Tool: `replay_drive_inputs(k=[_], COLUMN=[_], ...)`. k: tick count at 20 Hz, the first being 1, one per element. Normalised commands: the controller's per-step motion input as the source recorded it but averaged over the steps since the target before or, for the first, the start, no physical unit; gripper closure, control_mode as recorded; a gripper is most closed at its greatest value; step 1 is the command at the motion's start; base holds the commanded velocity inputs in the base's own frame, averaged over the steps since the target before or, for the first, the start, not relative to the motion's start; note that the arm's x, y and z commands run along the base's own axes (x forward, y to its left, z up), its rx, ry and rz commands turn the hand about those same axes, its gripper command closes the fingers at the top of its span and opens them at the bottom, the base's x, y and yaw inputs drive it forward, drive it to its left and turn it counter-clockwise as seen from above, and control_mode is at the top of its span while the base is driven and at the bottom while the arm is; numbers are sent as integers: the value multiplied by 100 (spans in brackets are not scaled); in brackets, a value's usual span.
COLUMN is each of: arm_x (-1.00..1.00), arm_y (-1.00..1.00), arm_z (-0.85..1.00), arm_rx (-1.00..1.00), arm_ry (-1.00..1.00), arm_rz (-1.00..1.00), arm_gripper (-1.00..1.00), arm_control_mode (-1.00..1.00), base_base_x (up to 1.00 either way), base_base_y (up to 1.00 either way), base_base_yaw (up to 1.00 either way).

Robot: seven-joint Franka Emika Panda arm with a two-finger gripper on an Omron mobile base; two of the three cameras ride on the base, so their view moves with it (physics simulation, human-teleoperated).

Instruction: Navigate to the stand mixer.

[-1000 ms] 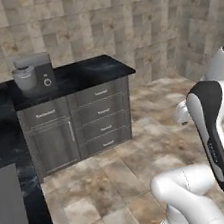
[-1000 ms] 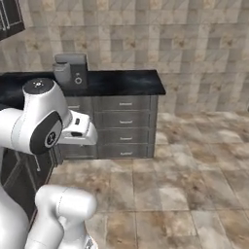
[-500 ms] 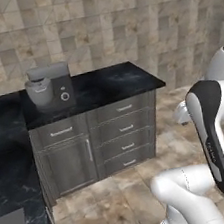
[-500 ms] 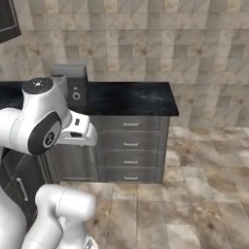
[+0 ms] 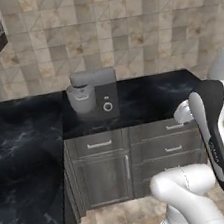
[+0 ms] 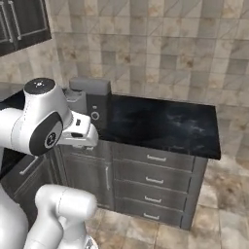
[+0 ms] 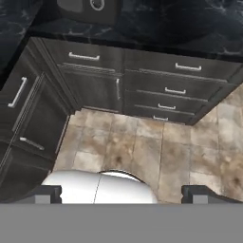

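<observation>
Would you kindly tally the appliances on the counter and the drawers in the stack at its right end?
Stand mixer: 1
Drawers: 4
Total: 5

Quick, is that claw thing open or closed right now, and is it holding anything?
Gripper: open, fingertips far apart, holding nothing.

1 stand mixer (image 5: 95,91) on 1 black bench (image 5: 152,95), 4 drawers (image 6: 156,158) stacked at right, 1 cabinet door (image 5: 104,178).
</observation>
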Motion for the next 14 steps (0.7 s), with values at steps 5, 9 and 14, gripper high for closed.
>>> replay_drive_inputs(k=[5,9,14], arm_x=[0,0,0], arm_y=[0,0,0], arm_z=[0,0,0], arm_rx=[0,0,0], arm_ry=[0,0,0], arm_rz=[0,0,0], arm_gripper=[-100,-100,-100], arm_control_mode=[100,100,100], base_base_x=[100,100,100], base_base_y=[1,1,26], base_base_yaw=[36,29,8])
